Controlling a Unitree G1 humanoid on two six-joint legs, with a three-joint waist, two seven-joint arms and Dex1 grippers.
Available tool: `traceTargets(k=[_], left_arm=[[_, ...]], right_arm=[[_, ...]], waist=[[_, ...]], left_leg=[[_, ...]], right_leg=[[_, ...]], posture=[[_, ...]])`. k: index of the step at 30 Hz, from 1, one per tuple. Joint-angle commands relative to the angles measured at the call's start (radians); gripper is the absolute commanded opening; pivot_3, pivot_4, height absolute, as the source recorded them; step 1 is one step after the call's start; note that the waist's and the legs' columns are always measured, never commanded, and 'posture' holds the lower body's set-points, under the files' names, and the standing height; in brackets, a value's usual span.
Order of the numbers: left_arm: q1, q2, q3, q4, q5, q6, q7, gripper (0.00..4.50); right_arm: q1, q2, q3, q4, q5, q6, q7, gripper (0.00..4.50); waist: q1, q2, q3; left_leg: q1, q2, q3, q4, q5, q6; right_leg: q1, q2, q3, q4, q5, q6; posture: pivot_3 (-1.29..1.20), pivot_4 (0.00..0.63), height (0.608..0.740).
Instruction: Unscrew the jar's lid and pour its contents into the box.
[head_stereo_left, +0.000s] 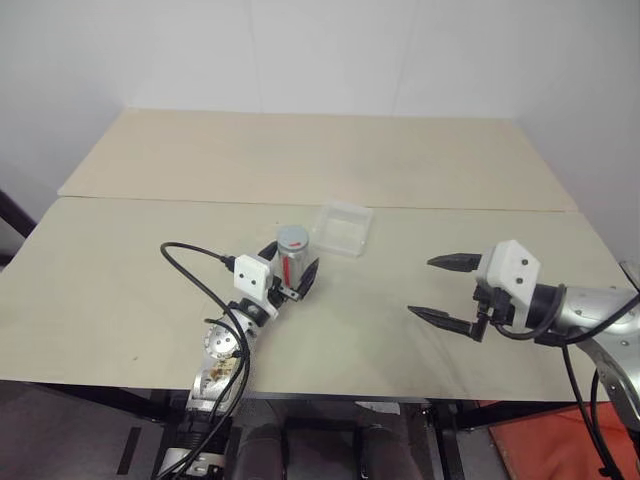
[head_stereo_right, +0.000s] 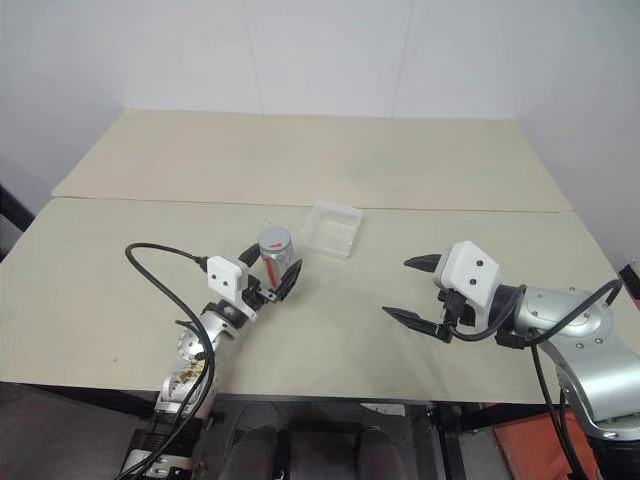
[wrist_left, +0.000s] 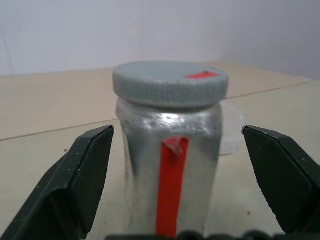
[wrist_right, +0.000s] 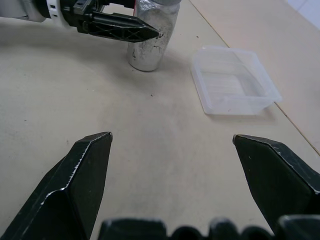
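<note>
Two head cameras look down over the table (head_stereo_left: 150, 290) from above — each wrist camera peers close along its own fingers, both sharing the jar (wrist_right: 150, 35).

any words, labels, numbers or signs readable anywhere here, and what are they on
No readable text anywhere.
Jar: a plain red strip runs down its silvery side, with no letters or numbers on it.
Lid: a small red mark on top, plain colour, no writing.
Box: clear plastic, nothing printed that can be made out.
Left hand and right hand: white housings, no markings legible.
</note>
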Motion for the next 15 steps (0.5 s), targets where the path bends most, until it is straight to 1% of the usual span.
traceTargets(k=[1,7,15], left_arm=[[-0.038,-0.008,-0.007,0.028,0.026,0.014,0.033,4.47],[-0.06,-0.005,-0.013,0.064,0.033,0.062,0.037,4.47],[-0.072,-0.005,-0.007,0.093,0.049,0.04,0.053,4.47]], right_arm=[[-0.013,0.003,-0.011,-0.013,-0.005,-0.015,-0.013,4.5],[0.006,0.005,-0.024,-0.03,-0.01,-0.007,-0.022,4.5],[0.015,0.006,-0.026,-0.037,-0.006,-0.007,-0.037,4.5]], waist=[[-0.001,0.0,0.0],[-0.002,0.0,0.0],[-0.002,0.0,0.0]], left_leg=[[0.0,0.0,0.0,0.0,0.0,0.0],[0.0,0.0,0.0,-0.001,0.0,0.0],[0.0,0.0,0.0,0.0,0.0,0.0]], right_leg=[[0.0,0.0,0.0,0.0,0.0,0.0],[0.0,0.0,0.0,0.0,0.0,0.0],[0.0,0.0,0.0,0.0,0.0,0.0]], posture=[[0.0,0.15,0.74],[0.0,0.15,0.74],[0.0,0.15,0.74]])
